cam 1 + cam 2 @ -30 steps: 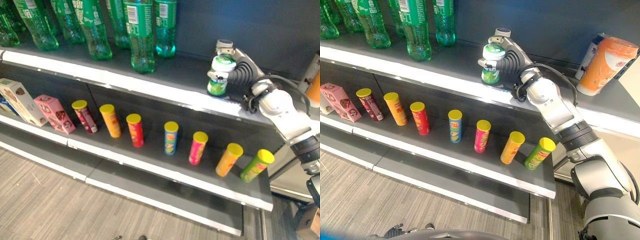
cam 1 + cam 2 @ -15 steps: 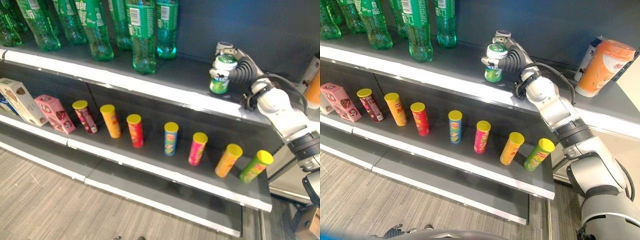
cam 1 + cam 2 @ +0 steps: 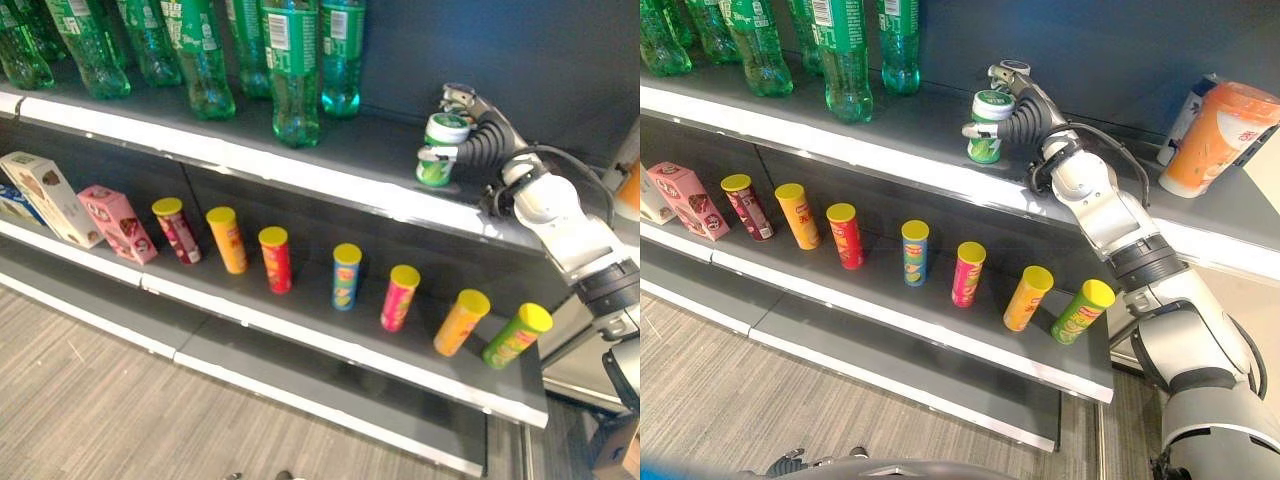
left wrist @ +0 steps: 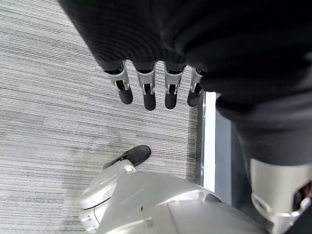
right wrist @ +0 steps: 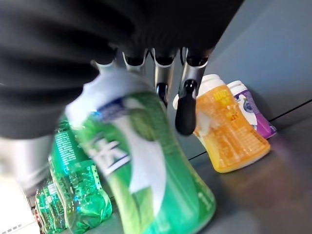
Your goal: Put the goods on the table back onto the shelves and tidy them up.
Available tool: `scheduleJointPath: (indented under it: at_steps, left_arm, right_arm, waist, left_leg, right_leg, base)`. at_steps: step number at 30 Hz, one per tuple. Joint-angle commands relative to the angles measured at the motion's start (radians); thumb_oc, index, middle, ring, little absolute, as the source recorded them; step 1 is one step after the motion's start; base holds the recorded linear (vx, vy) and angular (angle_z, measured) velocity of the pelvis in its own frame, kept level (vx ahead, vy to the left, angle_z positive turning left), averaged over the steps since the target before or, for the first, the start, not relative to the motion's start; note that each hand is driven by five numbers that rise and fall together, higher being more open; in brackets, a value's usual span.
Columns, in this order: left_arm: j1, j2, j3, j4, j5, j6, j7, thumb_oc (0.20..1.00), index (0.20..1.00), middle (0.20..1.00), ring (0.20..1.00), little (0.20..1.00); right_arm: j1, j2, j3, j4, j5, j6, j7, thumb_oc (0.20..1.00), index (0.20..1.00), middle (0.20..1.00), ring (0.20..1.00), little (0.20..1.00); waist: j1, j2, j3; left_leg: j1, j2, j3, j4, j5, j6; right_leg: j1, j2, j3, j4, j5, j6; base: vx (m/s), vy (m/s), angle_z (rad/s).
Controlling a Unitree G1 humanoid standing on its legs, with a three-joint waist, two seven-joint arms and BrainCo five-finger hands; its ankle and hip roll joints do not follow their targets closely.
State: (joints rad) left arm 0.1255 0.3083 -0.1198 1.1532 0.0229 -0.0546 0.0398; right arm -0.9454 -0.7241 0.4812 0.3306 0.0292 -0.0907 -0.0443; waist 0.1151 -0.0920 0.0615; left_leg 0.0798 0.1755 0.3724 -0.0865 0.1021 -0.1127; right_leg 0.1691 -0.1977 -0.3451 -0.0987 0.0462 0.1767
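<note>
Since the earlier frames the whole picture had shifted slightly, so the camera moved; the right hand itself was loosening its grasp and stayed at about the same height. Its thumb and fingers were opening around a small green bottle with a white cap, in the upper middle of the right eye view. The bottle was upright, its long axis vertical, and its base seemed to touch the top shelf, or was just above it; I could not tell which. It lay directly inside the right hand, so I judge that this arm alone would set it down. The left hand hung over the floor, fingers straight and apart, holding nothing.

Counted: at least five large green bottles in the upper left, some cut by the frame; seven tubes with yellow lids on the lower shelf; two boxes at the left; one orange bottle and one purple bottle at the upper right.
</note>
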Motion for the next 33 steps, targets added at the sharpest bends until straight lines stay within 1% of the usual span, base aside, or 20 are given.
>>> scheduleJointPath:
  at_steps: [1, 3, 10, 11, 13, 14, 15, 16, 19, 23, 24, 25, 26, 28, 29, 31, 32, 33]
  left_arm:
    - [-0.048, 0.022, -0.047, 0.042, 0.012, -0.007, 0.02, 1.0, 1.0, 1.0, 1.0, 1.0]
    - [-0.048, 0.022, -0.046, 0.041, 0.012, -0.007, 0.019, 1.0, 1.0, 1.0, 1.0, 1.0]
    - [-0.047, 0.021, -0.03, 0.034, 0.011, -0.003, 0.021, 1.0, 1.0, 1.0, 1.0, 1.0]
    - [-0.045, 0.021, -0.024, 0.034, 0.011, -0.003, 0.021, 1.0, 1.0, 1.0, 1.0, 1.0]
    - [-0.045, 0.016, -0.012, 0.034, 0.016, -0.004, 0.026, 1.0, 1.0, 1.0, 1.0, 1.0]
    - [-0.046, 0.017, -0.013, 0.034, 0.016, -0.004, 0.026, 1.0, 1.0, 1.0, 1.0, 1.0]
    - [-0.046, 0.015, -0.012, 0.035, 0.018, -0.004, 0.026, 1.0, 1.0, 1.0, 1.0, 1.0]
    - [-0.044, 0.01, 0.0, 0.035, 0.027, -0.006, 0.027, 1.0, 1.0, 1.0, 1.0, 1.0]
    - [-0.042, 0.012, -0.002, 0.03, 0.042, -0.013, 0.02, 1.0, 1.0, 1.0, 1.0, 1.0]
    - [-0.049, 0.017, -0.004, 0.019, 0.053, -0.023, 0.005, 1.0, 1.0, 1.0, 1.0, 1.0]
    - [-0.049, 0.018, -0.006, 0.019, 0.053, -0.023, 0.005, 1.0, 1.0, 1.0, 1.0, 1.0]
    - [-0.055, 0.02, -0.007, 0.015, 0.055, -0.026, 0.002, 1.0, 1.0, 1.0, 1.0, 1.0]
    - [-0.062, 0.023, -0.015, 0.007, 0.061, -0.033, -0.002, 1.0, 1.0, 1.0, 1.0, 1.0]
    - [-0.073, 0.026, -0.012, -0.003, 0.057, -0.038, -0.009, 1.0, 1.0, 1.0, 1.0, 1.0]
    - [-0.073, 0.027, -0.014, -0.003, 0.056, -0.038, -0.009, 1.0, 1.0, 1.0, 1.0, 1.0]
    - [-0.084, 0.034, -0.012, -0.014, 0.056, -0.046, -0.017, 1.0, 1.0, 1.0, 1.0, 1.0]
    - [-0.09, 0.041, -0.008, -0.024, 0.06, -0.051, -0.026, 1.0, 1.0, 1.0, 1.0, 1.0]
    - [-0.095, 0.042, -0.002, -0.027, 0.061, -0.052, -0.029, 1.0, 1.0, 1.0, 1.0, 1.0]
  right_arm:
    - [-0.026, 0.006, 0.04, 0.038, -0.032, 0.006, -0.035, 1.0, 1.0, 1.0, 1.0, 1.0]
    - [-0.023, 0.001, 0.032, 0.021, -0.033, 0.004, -0.038, 1.0, 1.0, 1.0, 1.0, 1.0]
    - [0.013, -0.057, -0.032, -0.11, -0.061, -0.006, -0.069, 1.0, 1.0, 1.0, 1.0, 1.0]
    - [0.016, -0.074, -0.046, -0.142, -0.068, -0.011, -0.077, 1.0, 1.0, 1.0, 1.0, 1.0]
    - [0.044, -0.121, -0.111, -0.254, -0.078, -0.032, -0.1, 1.0, 1.0, 1.0, 1.0, 1.0]
    - [0.05, -0.122, -0.116, -0.26, -0.078, -0.03, -0.098, 1.0, 1.0, 1.0, 1.0, 1.0]
    - [0.073, -0.137, -0.147, -0.316, -0.078, -0.039, -0.1, 1.0, 1.0, 1.0, 1.0, 1.0]
    - [0.126, -0.171, -0.21, -0.431, -0.056, -0.071, -0.096, 1.0, 1.0, 1.0, 1.0, 1.0]
    - [0.249, -0.216, -0.313, -0.585, 0.002, -0.11, -0.054, 1.0, 1.0, 1.0, 1.0, 1.0]
    - [0.381, -0.276, -0.413, -0.702, 0.098, -0.154, 0.002, 1.0, 1.0, 1.0, 1.0, 1.0]
    - [0.389, -0.276, -0.421, -0.706, 0.101, -0.154, 0.005, 1.0, 1.0, 1.0, 1.0, 1.0]
    - [0.412, -0.29, -0.432, -0.712, 0.116, -0.158, 0.011, 1.0, 1.0, 1.0, 1.0, 1.0]
    - [0.48, -0.315, -0.481, -0.747, 0.167, -0.168, 0.045, 1.0, 1.0, 1.0, 1.0, 1.0]
    - [0.537, -0.342, -0.513, -0.765, 0.221, -0.179, 0.077, 1.0, 1.0, 1.0, 1.0, 1.0]
    - [0.544, -0.342, -0.52, -0.767, 0.223, -0.179, 0.08, 1.0, 1.0, 1.0, 1.0, 1.0]
    - [0.641, -0.354, -0.588, -0.8, 0.303, -0.192, 0.132, 1.0, 1.0, 1.0, 1.0, 1.0]
    - [0.739, -0.365, -0.658, -0.82, 0.35, -0.189, 0.17, 1.0, 1.0, 1.0, 1.0, 1.0]
    - [0.786, -0.37, -0.678, -0.817, 0.375, -0.185, 0.19, 1.0, 1.0, 1.0, 1.0, 1.0]
  waist:
    - [0.03, 0.009, 0.022]
    - [0.028, 0.009, 0.022]
    - [0.016, 0.011, 0.019]
    - [0.01, 0.011, 0.018]
    - [-0.006, 0.012, 0.018]
    - [-0.004, 0.012, 0.018]
    - [-0.009, 0.011, 0.017]
    - [-0.029, 0.013, 0.016]
    - [-0.048, 0.009, 0.014]
    - [-0.08, 0.0, 0.01]
    - [-0.077, -0.001, 0.01]
    - [-0.088, -0.003, 0.008]
    - [-0.102, -0.008, 0.005]
    - [-0.126, -0.011, 0.004]
    - [-0.123, -0.012, 0.003]
    - [-0.148, -0.018, 0.003]
    - [-0.168, -0.023, 0.004]
    - [-0.183, -0.026, 0.007]
  left_leg:
    - [0.004, 0.022, 0.086, 0.044, -0.019, -0.027]
    - [0.006, 0.022, 0.086, 0.043, -0.02, -0.027]
    - [0.015, 0.019, 0.089, 0.041, -0.026, -0.025]
    - [0.016, 0.018, 0.091, 0.041, -0.027, -0.025]
    - [0.019, 0.017, 0.094, 0.04, -0.031, -0.024]
    - [0.018, 0.017, 0.094, 0.04, -0.031, -0.024]
    - [0.019, 0.017, 0.095, 0.04, -0.032, -0.023]
    - [0.019, 0.016, 0.099, 0.039, -0.036, -0.021]
    - [0.022, 0.012, 0.107, 0.04, -0.045, -0.018]
    - [0.028, 0.008, 0.123, 0.042, -0.056, -0.014]
    - [0.028, 0.007, 0.123, 0.041, -0.057, -0.014]
    - [0.029, 0.005, 0.126, 0.042, -0.06, -0.013]
    - [0.032, 0.0, 0.138, 0.042, -0.067, -0.009]
    - [0.037, -0.005, 0.15, 0.04, -0.072, -0.007]
    - [0.037, -0.006, 0.151, 0.039, -0.072, -0.007]
    - [0.04, -0.012, 0.166, 0.035, -0.077, -0.004]
    - [0.042, -0.016, 0.178, 0.031, -0.081, -0.001]
    - [0.042, -0.019, 0.187, 0.031, -0.082, -0.001]
  right_leg:
    - [-0.015, -0.024, -0.069, 0.07, -0.027, 0.01]
    - [-0.016, -0.024, -0.068, 0.071, -0.027, 0.01]
    - [-0.014, -0.027, -0.065, 0.071, -0.025, 0.014]
    - [-0.015, -0.027, -0.064, 0.071, -0.025, 0.014]
    - [-0.02, -0.027, -0.057, 0.071, -0.024, 0.016]
    - [-0.02, -0.027, -0.058, 0.071, -0.024, 0.016]
    - [-0.022, -0.027, -0.055, 0.071, -0.023, 0.017]
    - [-0.028, -0.029, -0.048, 0.07, -0.02, 0.02]
    - [-0.037, -0.033, -0.036, 0.072, -0.017, 0.027]
    - [-0.056, -0.041, -0.013, 0.083, -0.008, 0.037]
    - [-0.057, -0.041, -0.012, 0.084, -0.008, 0.037]
    - [-0.062, -0.043, -0.005, 0.087, -0.005, 0.039]
    - [-0.072, -0.049, 0.01, 0.093, 0.001, 0.044]
    - [-0.083, -0.053, 0.021, 0.098, 0.007, 0.05]
    - [-0.084, -0.053, 0.022, 0.098, 0.007, 0.05]
    - [-0.096, -0.059, 0.032, 0.101, 0.015, 0.058]
    - [-0.109, -0.065, 0.043, 0.103, 0.023, 0.065]
    - [-0.117, -0.067, 0.051, 0.106, 0.028, 0.067]
  base:
    - [0.0, 0.0, 0.0]
    - [0.0, 0.0, 0.0]
    - [0.0, 0.0, 0.0]
    - [0.0, 0.0, 0.0]
    - [0.0, 0.0, 0.0]
    - [0.0, 0.0, 0.0]
    - [0.0, 0.0, 0.0]
    - [0.0, 0.042, -0.04]
    - [-0.01, 0.045, -0.08]
    - [-0.01, 0.046, -0.13]
    - [-0.01, 0.044, -0.14]
    - [0.0, 0.069, -0.3]
    - [-0.01, 0.092, -0.29]
    - [-0.01, 0.078, -0.2]
    - [-0.01, 0.056, -0.22]
    - [-0.02, 0.07, -0.19]
    - [-0.03, 0.079, -0.12]
    - [-0.04, 0.061, -0.16]
